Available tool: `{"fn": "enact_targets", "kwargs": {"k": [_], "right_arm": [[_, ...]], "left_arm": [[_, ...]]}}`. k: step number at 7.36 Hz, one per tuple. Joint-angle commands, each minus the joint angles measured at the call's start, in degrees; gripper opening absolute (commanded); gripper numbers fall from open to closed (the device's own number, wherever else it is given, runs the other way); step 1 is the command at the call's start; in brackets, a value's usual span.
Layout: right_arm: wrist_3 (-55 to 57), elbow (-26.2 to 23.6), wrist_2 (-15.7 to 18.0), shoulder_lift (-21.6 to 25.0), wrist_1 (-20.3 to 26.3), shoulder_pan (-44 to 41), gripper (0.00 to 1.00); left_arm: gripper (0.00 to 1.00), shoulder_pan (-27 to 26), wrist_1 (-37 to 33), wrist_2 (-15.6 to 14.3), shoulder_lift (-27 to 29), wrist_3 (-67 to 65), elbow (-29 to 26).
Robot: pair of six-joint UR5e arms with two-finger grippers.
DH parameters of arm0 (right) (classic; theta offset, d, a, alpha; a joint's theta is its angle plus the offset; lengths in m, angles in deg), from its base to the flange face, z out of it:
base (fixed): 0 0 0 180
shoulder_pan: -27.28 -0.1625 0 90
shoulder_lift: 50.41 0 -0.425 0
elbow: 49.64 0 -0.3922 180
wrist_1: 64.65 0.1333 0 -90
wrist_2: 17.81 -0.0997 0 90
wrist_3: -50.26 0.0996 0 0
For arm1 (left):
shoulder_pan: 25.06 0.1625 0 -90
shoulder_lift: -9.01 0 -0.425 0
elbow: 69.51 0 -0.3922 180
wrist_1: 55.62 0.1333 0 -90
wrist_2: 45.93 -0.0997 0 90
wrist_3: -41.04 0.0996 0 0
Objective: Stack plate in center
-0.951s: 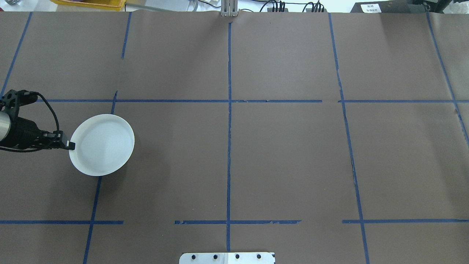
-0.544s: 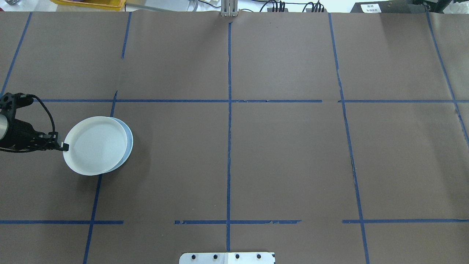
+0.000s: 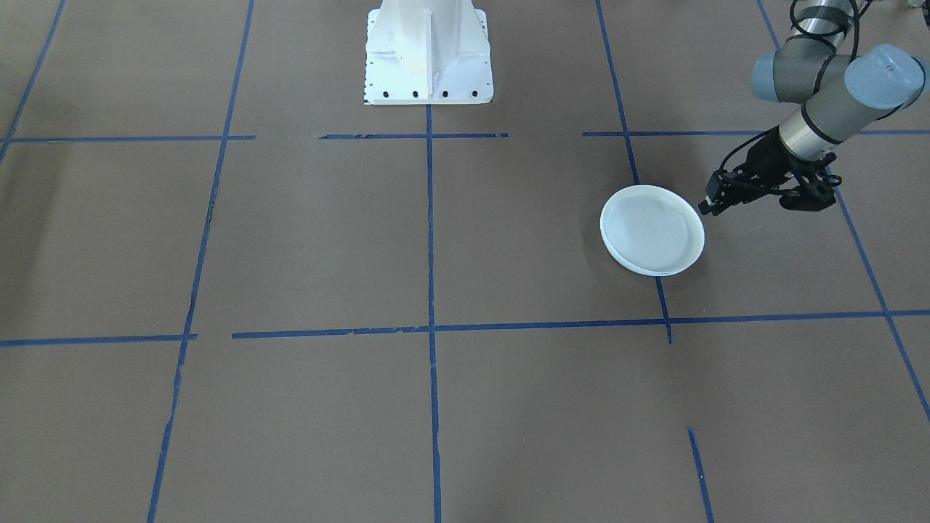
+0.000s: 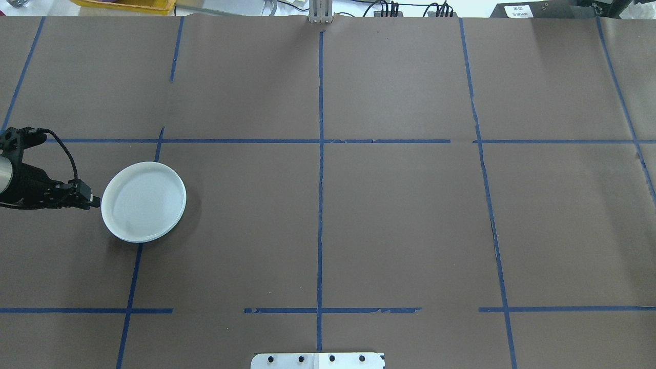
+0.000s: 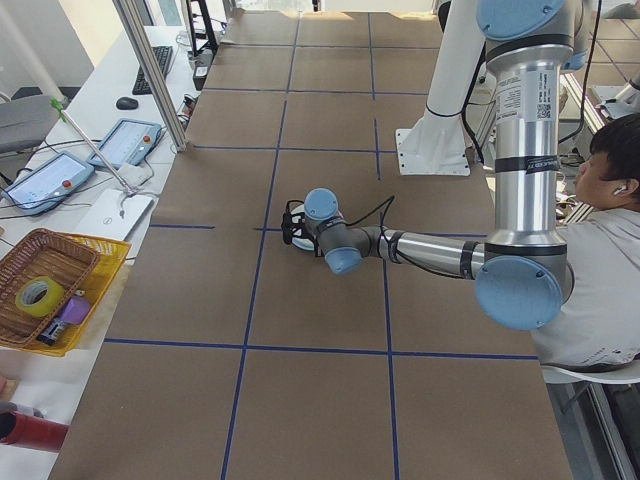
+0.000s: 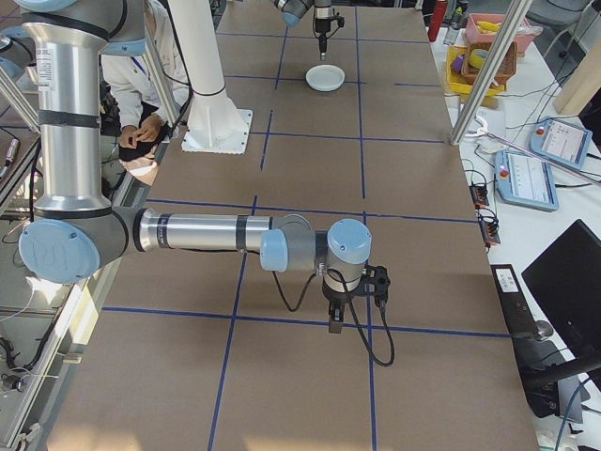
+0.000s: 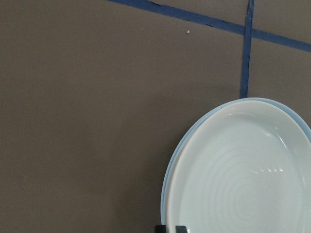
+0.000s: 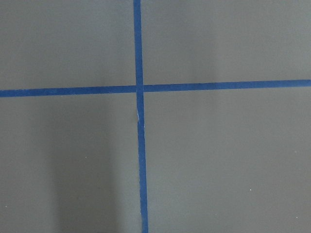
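A pale white plate lies flat on a pale blue plate at the table's left side. In the left wrist view only a thin blue rim shows around the top plate. My left gripper hangs just outside the stack's rim and holds nothing. Its fingertips are only slightly apart. My right gripper hovers low over bare table far from the plates. It shows only in the exterior right view, so I cannot tell its state.
Brown paper with a blue tape grid covers the table. The white robot base stands at the robot's edge. A seated person is beside the base. A yellow basket and tablets sit past the table's far edge.
The white plate was held raised and off to the left of the blue one. It now lies squarely on it, let go, with the left gripper's tip just outside the rim.
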Motion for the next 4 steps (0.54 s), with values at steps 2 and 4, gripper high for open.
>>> {"fn": "enact_targets", "kwargs": {"k": [2,4], "right_arm": [[0.0,0.0,0.0,0.0,0.0,0.0,1.0],[0.0,0.0,0.1,0.0,0.0,0.0,1.0]], "left_arm": [[1.0,-9.8,0.8,6.5,-0.5,8.4,-0.1],[1.0,-16.9,8.7,6.4,-1.8,24.9,-0.3]]}}
